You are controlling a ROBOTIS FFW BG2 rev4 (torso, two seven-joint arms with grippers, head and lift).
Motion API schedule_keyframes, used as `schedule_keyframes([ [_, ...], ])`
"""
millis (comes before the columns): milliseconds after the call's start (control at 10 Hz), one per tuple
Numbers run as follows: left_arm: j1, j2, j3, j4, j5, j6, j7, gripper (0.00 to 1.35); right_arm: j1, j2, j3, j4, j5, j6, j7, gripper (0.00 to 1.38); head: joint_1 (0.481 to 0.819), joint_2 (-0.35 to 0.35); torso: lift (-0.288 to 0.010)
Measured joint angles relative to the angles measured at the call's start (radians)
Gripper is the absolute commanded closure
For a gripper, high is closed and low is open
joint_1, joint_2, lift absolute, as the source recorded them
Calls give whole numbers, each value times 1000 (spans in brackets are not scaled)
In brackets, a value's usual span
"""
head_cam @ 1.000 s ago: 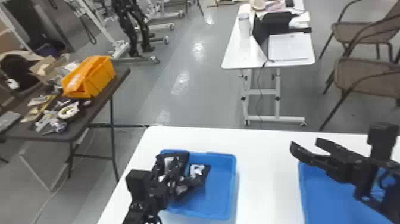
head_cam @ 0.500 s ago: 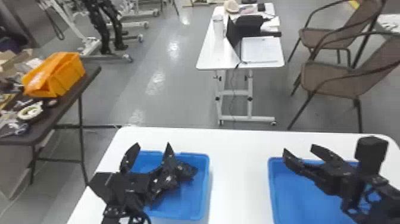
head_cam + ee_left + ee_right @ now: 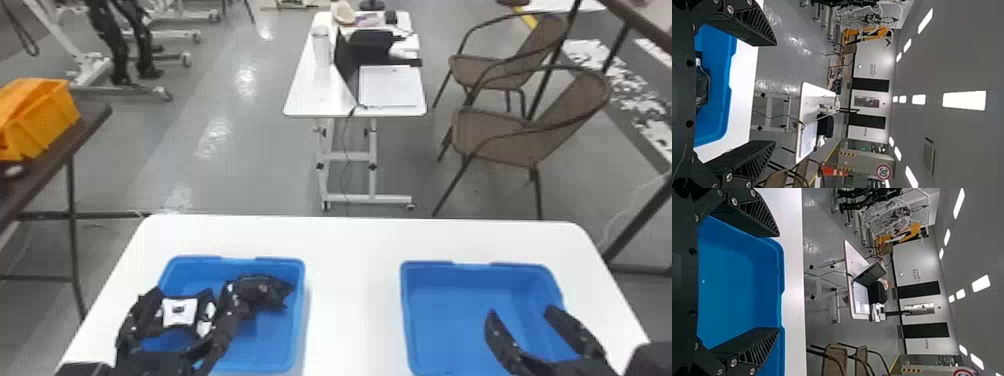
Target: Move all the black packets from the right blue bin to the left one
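Observation:
In the head view my left gripper [image 3: 187, 294] stands open over the left blue bin [image 3: 280, 367]. Behind and between its fingers lies a black packet with a white label [image 3: 180, 311]; another black packet [image 3: 265, 290] rests at the bin's right side. My left gripper [image 3: 776, 94] is wide apart in the left wrist view, with a dark packet [image 3: 702, 88] in the bin beyond. Over the right blue bin [image 3: 470, 295], my right gripper [image 3: 522, 311] is open and holds nothing. The right wrist view shows my right gripper [image 3: 778, 282] with bare blue bin floor [image 3: 734, 286] between its fingers.
Both bins stand on a white table [image 3: 350, 280], with a strip of tabletop between them. Farther off are a small white table [image 3: 320, 95], brown chairs [image 3: 500, 135] and, at the left, a dark table with an orange bin [image 3: 45, 125].
The left gripper's fingers have spread, and the gripper has drawn back toward the robot. The right gripper has come back from the right bin's far rim. The head view has swung right.

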Motion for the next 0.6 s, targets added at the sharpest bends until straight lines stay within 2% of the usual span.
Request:
schedule_keyframes([
  [100, 29, 15, 10, -24, -45, 36, 7, 142, 40, 3, -1, -21, 40, -33, 1, 174, 695, 76, 0],
  [200, 53, 15, 22, -42, -89, 85, 9, 142, 64, 12, 0, -30, 73, -45, 2, 176, 695, 87, 0],
  [400, 84, -16, 35, -50, -138, 99, 16, 142, 80, 18, -6, -19, 98, -48, 14, 176, 695, 103, 0],
  [600, 80, -19, 40, -52, -166, 90, 15, 142, 74, 18, -13, -8, 105, -44, 30, 176, 695, 102, 0],
])
